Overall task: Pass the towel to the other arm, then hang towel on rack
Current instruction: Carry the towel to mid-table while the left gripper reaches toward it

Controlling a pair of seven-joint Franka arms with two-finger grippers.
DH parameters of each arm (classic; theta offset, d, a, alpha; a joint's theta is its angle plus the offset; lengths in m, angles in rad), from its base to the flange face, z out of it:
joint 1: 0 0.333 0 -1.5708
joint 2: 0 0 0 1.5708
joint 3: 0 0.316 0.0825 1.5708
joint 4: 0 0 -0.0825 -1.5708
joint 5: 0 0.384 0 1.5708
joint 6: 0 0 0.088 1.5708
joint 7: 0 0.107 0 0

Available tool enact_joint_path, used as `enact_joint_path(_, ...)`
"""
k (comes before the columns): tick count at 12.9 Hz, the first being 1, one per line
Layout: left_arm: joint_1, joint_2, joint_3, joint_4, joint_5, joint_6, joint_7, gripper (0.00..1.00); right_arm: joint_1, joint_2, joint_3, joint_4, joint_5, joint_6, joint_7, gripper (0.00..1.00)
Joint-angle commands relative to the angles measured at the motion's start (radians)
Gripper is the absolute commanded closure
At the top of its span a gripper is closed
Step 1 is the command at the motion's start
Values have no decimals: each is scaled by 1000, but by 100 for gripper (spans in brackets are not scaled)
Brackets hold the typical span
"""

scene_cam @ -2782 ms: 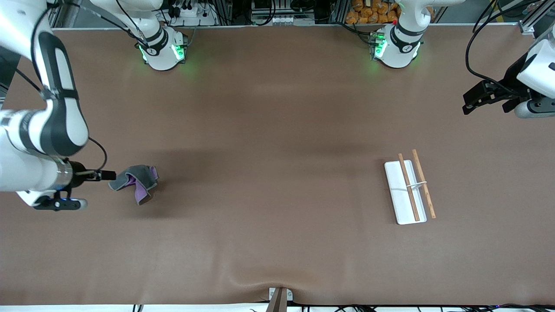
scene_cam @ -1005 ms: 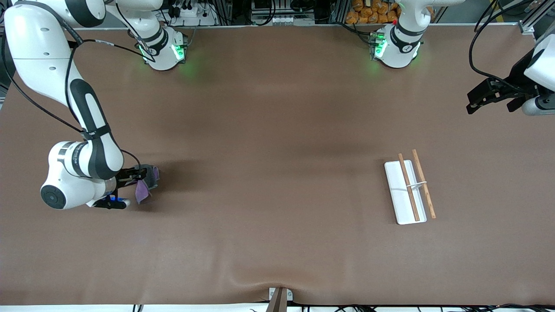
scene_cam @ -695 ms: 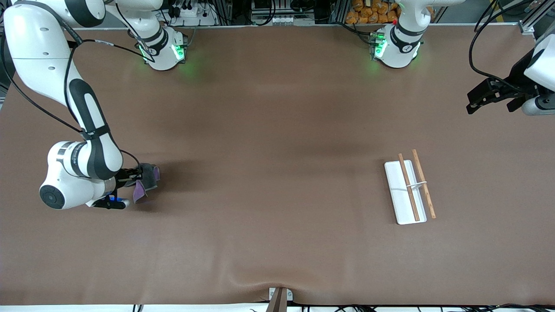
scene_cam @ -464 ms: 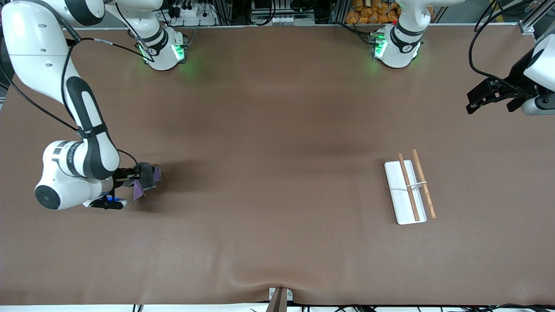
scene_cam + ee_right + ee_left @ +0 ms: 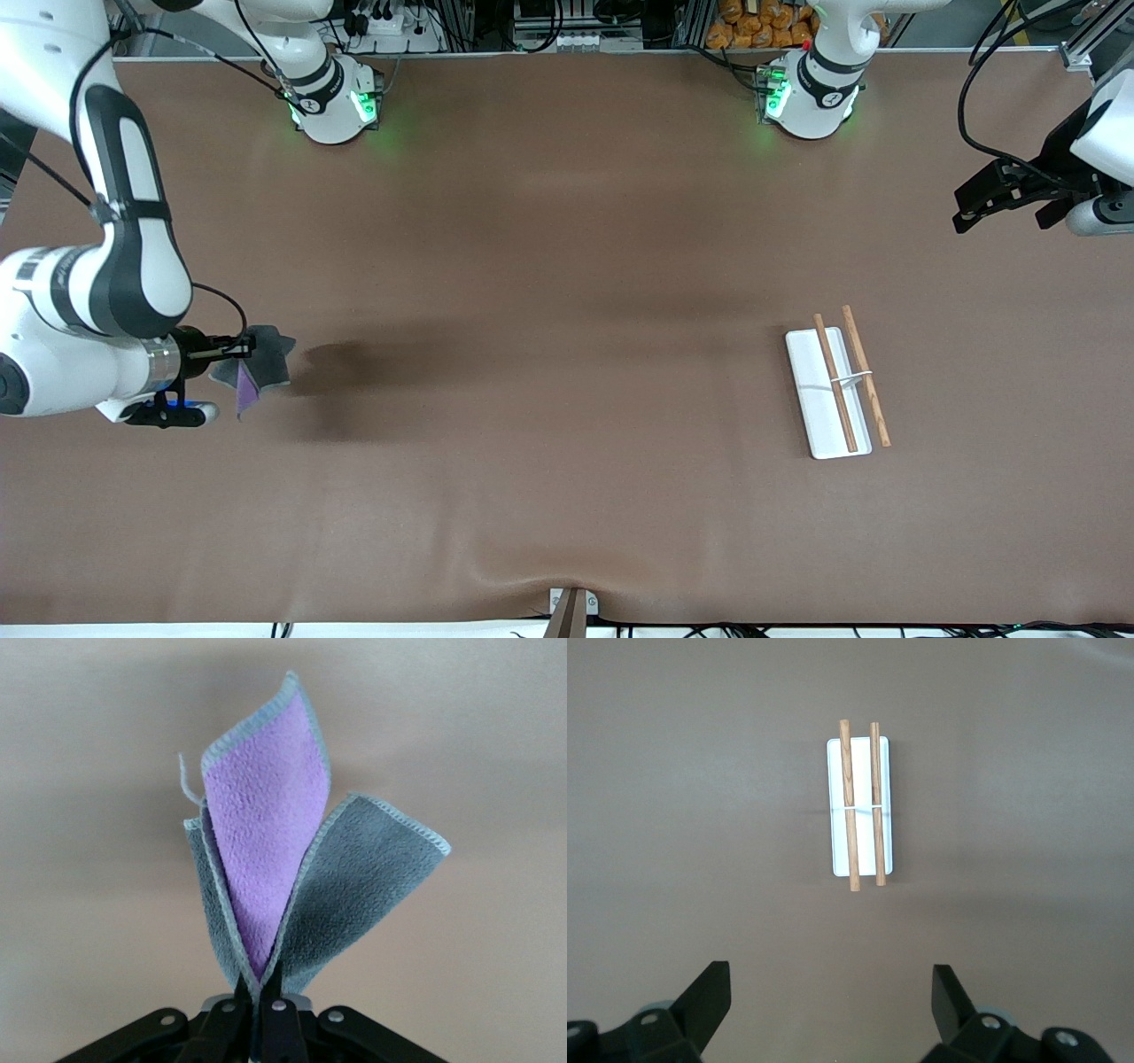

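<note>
Brown table (image 5: 567, 354) is filling the front view; at middle left the right gripper (image 5: 232, 353) is pinching the towel (image 5: 257, 365) aloft, ready for handover, while the rack (image 5: 837, 385) is lying at middle right. At the upper right edge the left gripper (image 5: 992, 197) is waiting.

Left wrist view: its fingers (image 5: 709, 997) are spreading wide and empty, the rack (image 5: 860, 806) sitting upper centre, likely poised to receive.

Right wrist view: fingertips (image 5: 264, 992) at bottom centre are clamping the towel's (image 5: 275, 895) fold so both faces are splaying free.

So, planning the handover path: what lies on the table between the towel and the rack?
Nothing: the front view shows only bare table between the towel and the rack.

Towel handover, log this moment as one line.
right gripper: shut on towel, lifted | left gripper: open, waiting | rack: bare
</note>
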Motion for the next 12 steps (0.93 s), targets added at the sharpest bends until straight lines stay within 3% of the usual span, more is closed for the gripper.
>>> enact_joint_path(1, 1, -2, 1, 10, -2, 1, 21, 0, 59, -5, 22, 47, 11, -59, 125, 100)
enact_joint_path(5, -1, 0, 1, 10, -4, 1, 21, 0, 130, -48, 94, 51, 55, -50, 135, 100)
enact_joint_path(7, -5, 0, 1, 10, -4, 3, 21, 0, 173, -46, 144, 106, 49, -46, 138, 100)
enact_joint_path(12, -18, 24, -8, 9, -16, 35, -1, 0, 401, -45, 187, 165, 45, 85, 126, 100)
